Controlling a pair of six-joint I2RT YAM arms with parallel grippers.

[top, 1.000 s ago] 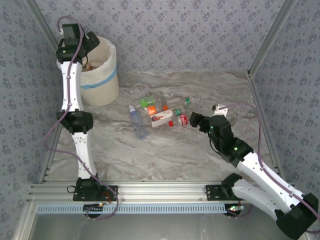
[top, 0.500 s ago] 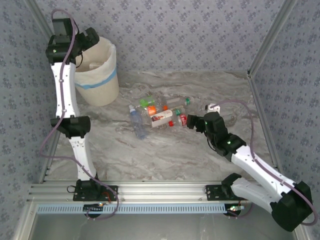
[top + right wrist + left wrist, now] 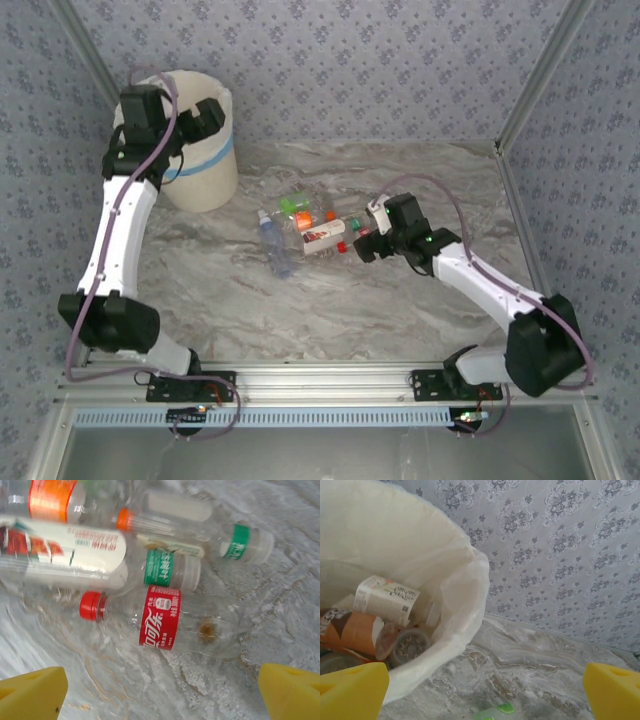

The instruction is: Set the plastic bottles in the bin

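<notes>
1. Worktop (image 3: 300, 310): a marbled surface, closed in by patterned walls (image 3: 380, 70) at the top, left and right of the overhead view and by a metal rail (image 3: 320, 380) along the bottom. I read its lower centre and upper right as bare, open room.

2. Bin (image 3: 205, 175): it stands upright at the upper left, close to the back corner. In the left wrist view its bag-lined rim (image 3: 465, 595) curves through the left half of the frame. I see an orange-labelled bottle (image 3: 350, 632) and a white-labelled bottle (image 3: 385, 600) lying inside.

3. Plastic bottles (image 3: 315, 228): the loose ones lie in one tight heap at the centre of the overhead view, well apart from the bin, with bare worktop between. A blue-capped bottle (image 3: 272, 242) marks the heap's left edge.

4. Red-capped bottle (image 3: 170, 622): it lies on its side at the centre of the right wrist view, cap to the left, just below a green-labelled bottle (image 3: 170, 570).

5. Left fingers (image 3: 208, 118): they sit over the bin's right rim. In the left wrist view I see the yellow tips (image 3: 352, 690) at both bottom corners, spread wide and holding nothing.

6. Right fingers (image 3: 362, 245): they sit at the heap's right edge. In the right wrist view I see them released, at both bottom corners of the frame, with the red-capped bottle lying ahead of the gap, untouched.
</notes>
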